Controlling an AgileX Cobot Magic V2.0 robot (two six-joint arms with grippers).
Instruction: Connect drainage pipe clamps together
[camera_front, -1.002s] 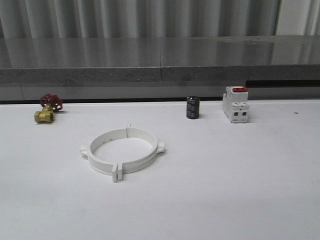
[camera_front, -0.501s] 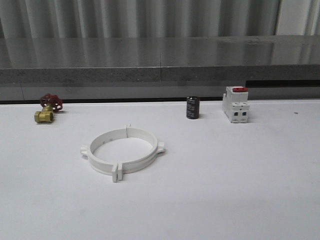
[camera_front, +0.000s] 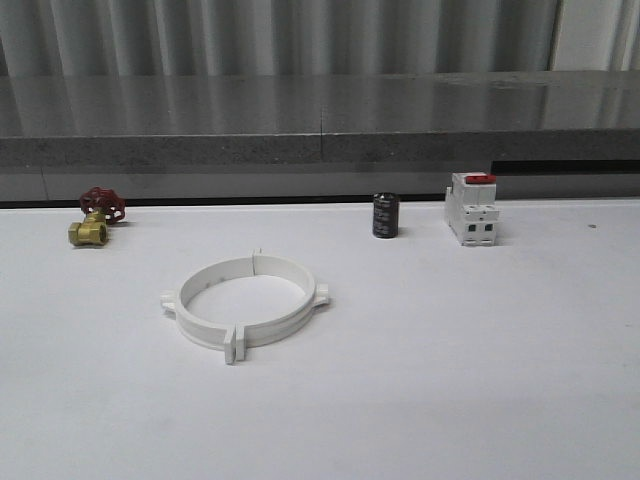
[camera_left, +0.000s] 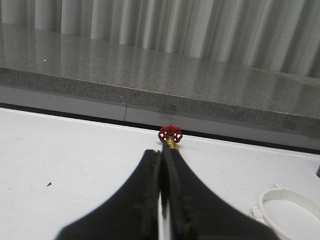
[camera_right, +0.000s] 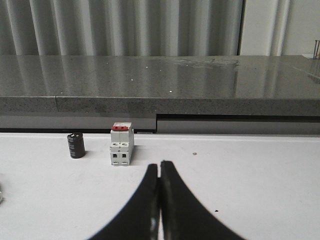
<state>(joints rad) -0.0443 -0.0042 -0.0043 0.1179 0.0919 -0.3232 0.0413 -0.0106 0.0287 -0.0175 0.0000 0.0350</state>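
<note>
Drainage pipe clamps, seemingly light, stiff, slick plastic, best pinched at a tab; left gripper and right gripper jaws together.

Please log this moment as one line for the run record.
clamps: joined ring, on table | left gripper: shut, empty | right gripper: shut, empty

A plain white table stretches beneath even, soft light, backed by a long grey speckled stone ledge whose polished top mirrors the wall behind. That wall is pale corrugated sheeting, broken by a flat panel at far right.
</note>
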